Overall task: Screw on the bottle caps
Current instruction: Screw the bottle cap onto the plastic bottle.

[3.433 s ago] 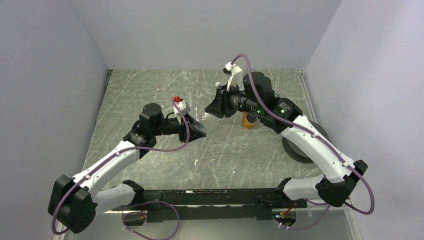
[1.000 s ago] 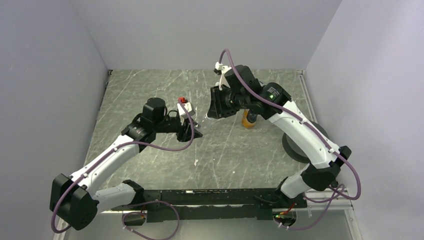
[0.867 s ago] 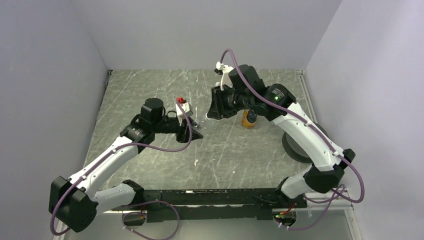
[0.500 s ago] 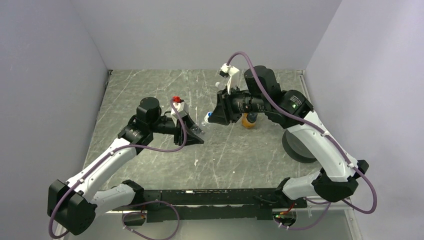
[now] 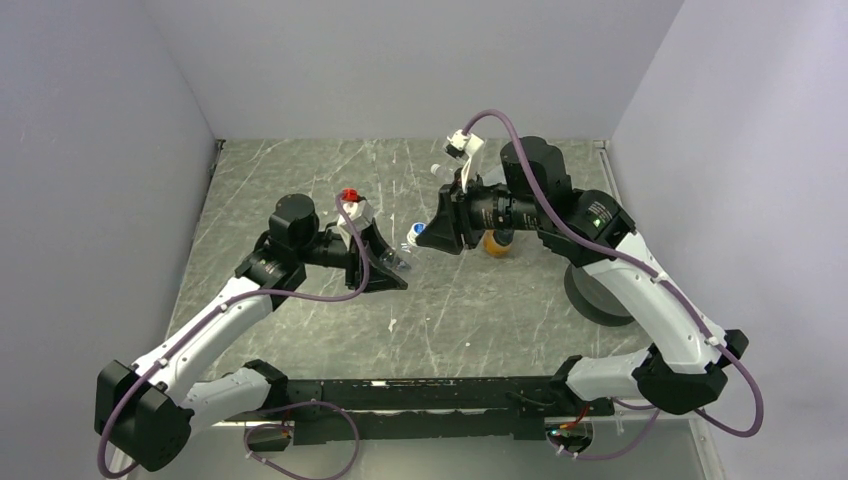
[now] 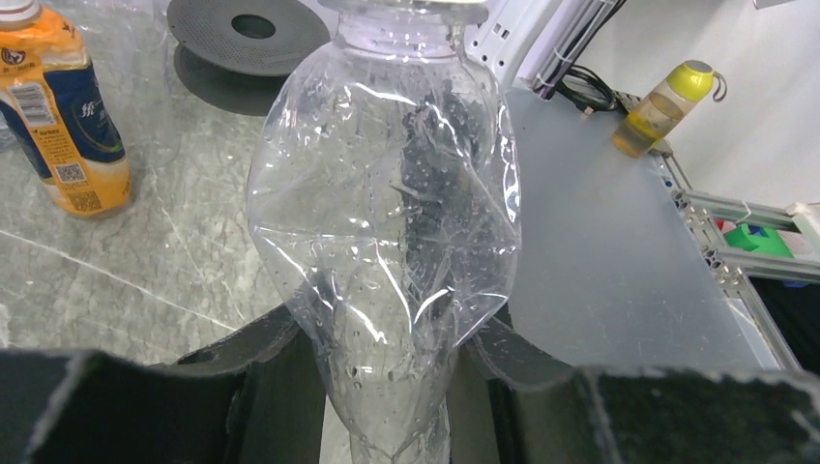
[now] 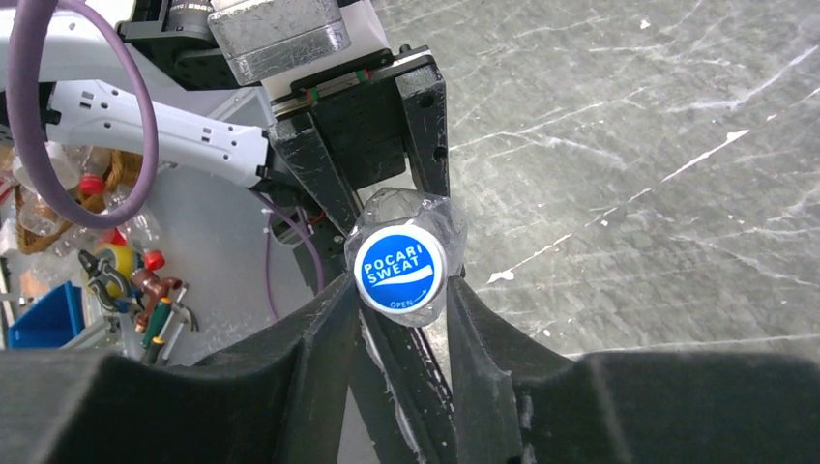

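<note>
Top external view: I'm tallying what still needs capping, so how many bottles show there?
At least 3: a clear bottle in the left claw, its blue cap in the right claw; another clear bottle behind the right claw; an orange bottle standing beside them. Clear ones may go unseen.

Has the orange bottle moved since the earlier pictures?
No. The orange bottle stands in the same place, up-left of the black disc.

We count more than three bottles: several clear bottles (image 6: 387, 242), one orange bottle (image 6: 68, 106) at upper left, one yellow-capped bottle (image 6: 667, 104) at upper right. We also count one blue-topped cap (image 7: 399, 269) and one black disc (image 6: 253, 29).
</note>
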Controlling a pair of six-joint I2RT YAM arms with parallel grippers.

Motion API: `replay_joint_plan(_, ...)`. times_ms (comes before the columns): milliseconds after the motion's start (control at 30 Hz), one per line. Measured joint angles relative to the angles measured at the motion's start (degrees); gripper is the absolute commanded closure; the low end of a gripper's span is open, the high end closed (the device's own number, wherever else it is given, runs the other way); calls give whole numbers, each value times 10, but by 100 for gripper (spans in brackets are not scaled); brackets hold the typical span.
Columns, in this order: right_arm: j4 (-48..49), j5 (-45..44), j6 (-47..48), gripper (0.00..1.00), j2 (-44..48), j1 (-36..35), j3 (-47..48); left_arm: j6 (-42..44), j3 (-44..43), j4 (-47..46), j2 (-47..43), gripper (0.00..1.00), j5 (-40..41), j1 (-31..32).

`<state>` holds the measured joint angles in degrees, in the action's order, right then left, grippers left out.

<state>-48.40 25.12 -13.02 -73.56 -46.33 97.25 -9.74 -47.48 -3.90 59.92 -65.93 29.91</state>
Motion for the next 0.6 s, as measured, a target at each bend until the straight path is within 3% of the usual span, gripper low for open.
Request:
replay_joint_plan(133, -2, -19, -11, 33, 0, -5, 0, 14, 0, -2, 0, 100, -2, 4)
replay_joint_plan(267, -4, -47, -22, 22, 7, -2, -1, 25, 0, -2, 0, 100, -5, 6)
replay_joint_plan(333, -6, -57, -21, 21, 13, -2, -1, 27, 0, -1, 1, 100, -13, 6)
replay_joint_plan(600, -56, -30, 28, 32, 2, 2, 47, 63, -8, 59, 32, 100, -81, 6)
